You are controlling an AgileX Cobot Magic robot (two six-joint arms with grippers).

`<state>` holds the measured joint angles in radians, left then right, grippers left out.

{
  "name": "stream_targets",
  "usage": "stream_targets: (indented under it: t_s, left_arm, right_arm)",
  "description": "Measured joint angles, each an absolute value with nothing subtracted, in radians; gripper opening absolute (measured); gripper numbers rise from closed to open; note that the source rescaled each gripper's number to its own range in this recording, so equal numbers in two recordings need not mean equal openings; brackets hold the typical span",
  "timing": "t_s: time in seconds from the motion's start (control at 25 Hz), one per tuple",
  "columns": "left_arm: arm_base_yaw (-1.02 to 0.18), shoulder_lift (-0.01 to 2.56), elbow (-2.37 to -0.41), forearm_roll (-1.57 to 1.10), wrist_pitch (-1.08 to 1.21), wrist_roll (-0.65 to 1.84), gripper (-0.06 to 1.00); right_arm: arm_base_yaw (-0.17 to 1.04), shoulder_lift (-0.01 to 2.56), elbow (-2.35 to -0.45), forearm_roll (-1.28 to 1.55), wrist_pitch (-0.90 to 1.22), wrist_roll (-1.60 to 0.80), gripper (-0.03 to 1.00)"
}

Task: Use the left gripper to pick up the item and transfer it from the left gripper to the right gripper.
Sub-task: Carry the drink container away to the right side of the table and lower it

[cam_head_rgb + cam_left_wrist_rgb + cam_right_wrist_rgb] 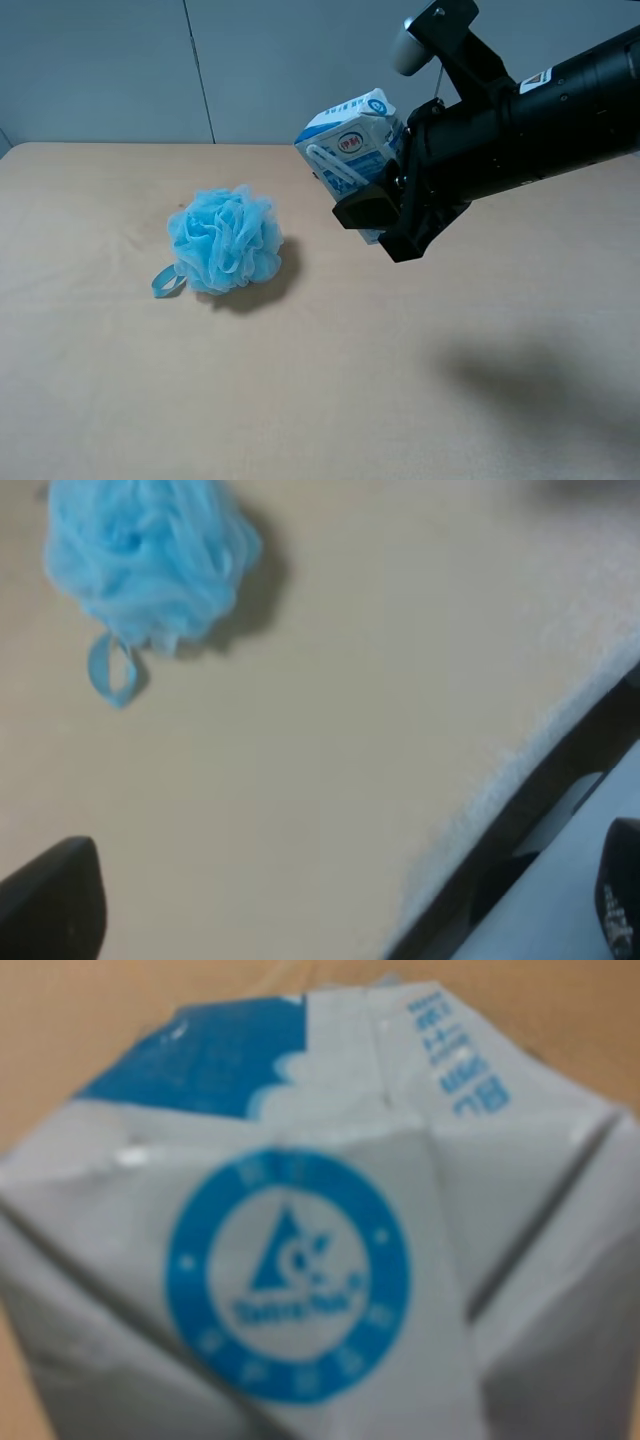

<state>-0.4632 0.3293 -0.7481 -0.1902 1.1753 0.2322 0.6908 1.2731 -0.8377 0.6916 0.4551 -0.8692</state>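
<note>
In the high view my right gripper [386, 228] has the carton [350, 140] up in the air, clear of the table [320, 390]. The carton is clearly tilted. Its long axis leans well off upright, the gabled top is uppermost, and the face with the straw [335, 165] is turned to the camera. My right fingers [365, 210] are drawn in narrow on its lower half, one across the front face and the other on the far side. The blue bath puff [225, 240] lies on the table, well apart to the left. My left gripper does not show here.

In the left wrist view my left gripper [335, 895] is spread wide. One dark finger [50, 905] sits at one edge of the picture and the other at the opposite edge, with bare table and the table's edge between them. The puff lies on the table beyond.

In the right wrist view the carton fills the picture, blurred, its gabled top and round blue logo towards the lens. My own fingers are out of sight here.
</note>
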Motion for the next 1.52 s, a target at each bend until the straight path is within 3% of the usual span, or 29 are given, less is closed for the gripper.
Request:
stream_targets:
  t_s: [0.36, 1.12, 1.28, 1.52]
  left_arm:
    - [-0.463, 0.097, -0.549, -0.027, 1.173, 0.035, 0.97]
    - [-0.455, 0.069, -0.496, -0.016, 1.071, 0.022, 0.97]
    - [-0.345, 0.069, -0.496, -0.016, 1.071, 0.022, 0.97]
    - [-0.038, 0.065, -0.496, -0.016, 1.071, 0.022, 0.97]
  right_arm:
    - [0.691, 1.273, -0.838, 0.692, 0.456, -0.832, 0.01]
    - [0.691, 1.273, -0.838, 0.692, 0.455, -0.82, 0.01]
    - [0.691, 1.273, -0.838, 0.692, 0.453, -0.817, 0.01]
    - [0.691, 1.273, -0.838, 0.692, 0.451, -0.801, 0.01]
